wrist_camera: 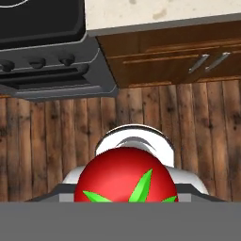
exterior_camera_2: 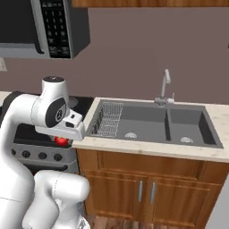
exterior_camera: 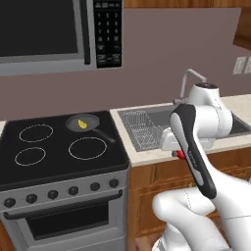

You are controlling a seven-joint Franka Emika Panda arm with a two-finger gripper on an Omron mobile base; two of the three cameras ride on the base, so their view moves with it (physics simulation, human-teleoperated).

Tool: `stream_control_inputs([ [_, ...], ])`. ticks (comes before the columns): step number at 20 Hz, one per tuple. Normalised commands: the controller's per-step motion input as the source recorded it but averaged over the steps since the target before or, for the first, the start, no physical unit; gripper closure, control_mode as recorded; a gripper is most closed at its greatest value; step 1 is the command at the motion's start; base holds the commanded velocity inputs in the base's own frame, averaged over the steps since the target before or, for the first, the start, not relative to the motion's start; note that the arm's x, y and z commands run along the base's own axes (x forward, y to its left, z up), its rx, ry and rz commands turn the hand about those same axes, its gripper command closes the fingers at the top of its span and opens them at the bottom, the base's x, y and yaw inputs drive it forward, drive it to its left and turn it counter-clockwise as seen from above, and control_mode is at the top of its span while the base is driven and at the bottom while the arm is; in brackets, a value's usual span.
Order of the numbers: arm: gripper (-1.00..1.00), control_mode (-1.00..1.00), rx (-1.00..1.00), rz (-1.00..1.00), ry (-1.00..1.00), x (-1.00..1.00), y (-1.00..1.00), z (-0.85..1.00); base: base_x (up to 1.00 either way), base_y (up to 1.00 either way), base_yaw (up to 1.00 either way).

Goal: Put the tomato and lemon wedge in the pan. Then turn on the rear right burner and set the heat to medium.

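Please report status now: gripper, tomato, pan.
Gripper shut on tomato, off the counter edge. Lemon wedge already in pan. Nothing visibly blocking.

Tomato (wrist_camera: 126, 176) gripped aloft — lemon wedge (exterior_camera: 83, 124) in pan (exterior_camera: 83, 122).

Kitchen corner, mauve wall, warm wood all round.

Microwave (exterior_camera: 54, 34) hangs over the stove, a beige worktop (exterior_camera_2: 147, 150) wraps the grey double sink (exterior_camera_2: 152, 123) with its faucet (exterior_camera_2: 164, 87), timber cabinets (exterior_camera_2: 143, 188) below, plank floor (wrist_camera: 42, 146) underneath.
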Motion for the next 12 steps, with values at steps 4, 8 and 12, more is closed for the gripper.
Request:
stream_control_inputs([
  [4,1.00,1.00,0.00,0.00,0.00,0.00,0.00,0.00,0.01,0.98,0.00],
  [8,1.00,1.00,0.00,0.00,0.00,0.00,0.00,0.00,0.27,0.58,0.00],
  [12,1.00,1.00,0.00,0.00,0.00,0.00,0.00,0.00,0.27,0.46,0.00],
])
